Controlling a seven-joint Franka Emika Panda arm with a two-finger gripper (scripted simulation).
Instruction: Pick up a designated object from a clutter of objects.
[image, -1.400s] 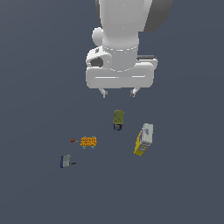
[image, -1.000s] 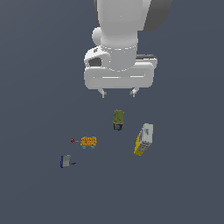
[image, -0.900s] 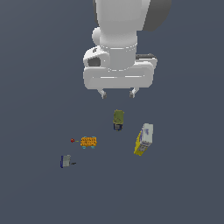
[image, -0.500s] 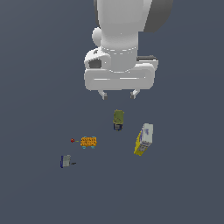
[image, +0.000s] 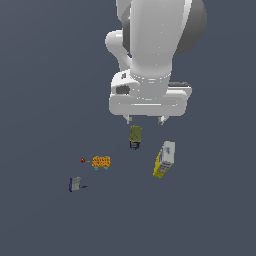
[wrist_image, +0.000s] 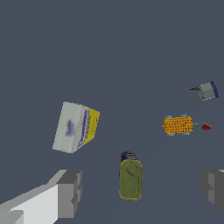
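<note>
— Hand (image: 145, 120) spread wide and empty, why up there?
— Probably lining up; it hangs above the olive-green box (image: 135, 136), not the target.
— Where's the yellow-white carton (image: 164, 159)?
— Standing tilted on the bench (image: 40, 100), apart from the others, toward the exterior view's right, which should leave its sides free.

The arm's hand (image: 145, 120) has shifted slightly toward the exterior view's right, its fingers (image: 162, 120) now above the olive-green box (image: 135, 135).
</note>
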